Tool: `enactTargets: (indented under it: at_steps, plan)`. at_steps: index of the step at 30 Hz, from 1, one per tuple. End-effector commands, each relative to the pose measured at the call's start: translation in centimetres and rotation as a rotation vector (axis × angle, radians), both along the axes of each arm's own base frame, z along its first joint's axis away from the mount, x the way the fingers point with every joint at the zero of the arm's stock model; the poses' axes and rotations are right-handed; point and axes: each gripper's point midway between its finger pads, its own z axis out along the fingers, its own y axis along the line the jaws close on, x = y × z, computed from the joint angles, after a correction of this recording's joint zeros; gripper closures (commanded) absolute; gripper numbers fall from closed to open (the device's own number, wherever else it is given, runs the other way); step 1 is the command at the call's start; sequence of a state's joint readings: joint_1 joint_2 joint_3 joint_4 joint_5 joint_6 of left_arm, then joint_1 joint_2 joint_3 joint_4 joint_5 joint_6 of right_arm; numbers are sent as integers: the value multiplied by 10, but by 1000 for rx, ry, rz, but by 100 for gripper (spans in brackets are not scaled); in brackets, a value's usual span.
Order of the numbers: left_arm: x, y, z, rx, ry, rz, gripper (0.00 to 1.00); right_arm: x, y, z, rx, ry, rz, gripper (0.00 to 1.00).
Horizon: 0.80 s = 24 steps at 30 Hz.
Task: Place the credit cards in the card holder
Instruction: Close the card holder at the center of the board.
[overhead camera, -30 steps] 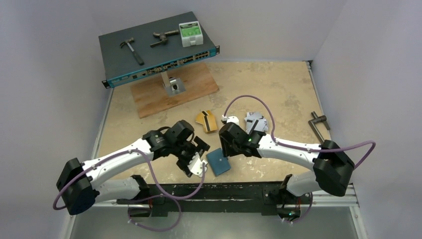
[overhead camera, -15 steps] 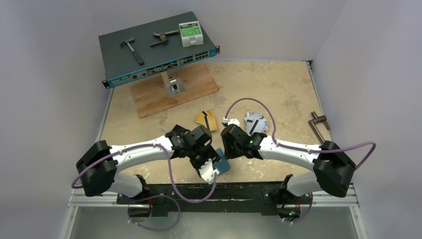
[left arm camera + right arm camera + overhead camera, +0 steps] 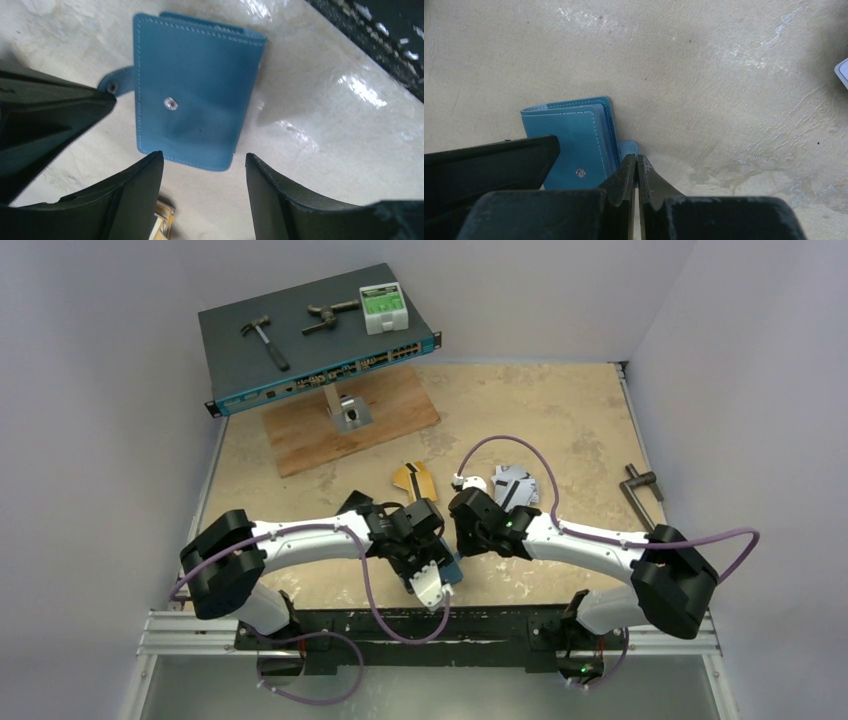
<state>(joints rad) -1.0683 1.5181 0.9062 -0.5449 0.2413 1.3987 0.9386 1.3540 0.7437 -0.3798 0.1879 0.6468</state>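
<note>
Lying folded on the table (image 3: 560, 420), one teal card holder (image 3: 192, 95) is flanked by two grippers: the left gripper (image 3: 203, 157) is held open over it, the right gripper (image 3: 637, 159) is shut at its snap tab (image 3: 112, 87) (grip unclear). Overlapping gold-orange cards (image 3: 414, 480) and overlapping silver-grey cards (image 3: 516, 483) are seen beyond.

We swing our left gripper (image 3: 204, 160) rightward, from the bare table to the card holder (image 3: 195, 95). One edge of the holder now lies between its fingers, and those jaws stand narrower than before. Our right gripper (image 3: 637, 160) closes fully, fingertips now pressed together right at the holder's snap tab (image 3: 628, 148).
</note>
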Motion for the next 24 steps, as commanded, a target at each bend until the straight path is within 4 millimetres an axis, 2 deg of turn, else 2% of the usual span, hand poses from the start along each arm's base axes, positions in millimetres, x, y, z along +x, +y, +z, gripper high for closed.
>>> enactTargets:
  at_steps: [1, 4, 10, 15, 18, 21, 24]
  plan:
    - [13, 17, 17, 96, -79, -14, 38, 0, 1, 1, 21, -9, 1, 100]
    - [15, 36, 29, 181, -49, 17, 36, 0, -3, -1, 7, -9, -2, 100]
    - [30, 57, 53, 192, -79, 100, 32, 0, -9, -3, -24, -9, -10, 100]
    - [39, 65, 68, 246, -18, 371, 30, 2, -16, -1, -30, -17, -20, 100]
    - [37, 55, 69, 168, 8, 394, 32, 3, -17, 0, -30, -9, -22, 100]
    - [22, 42, 59, 49, 13, 327, 31, 2, -13, 1, -14, 7, -15, 100]
    - [16, 26, 50, 25, 30, 298, 31, 1, -11, 2, 3, 13, -17, 100]
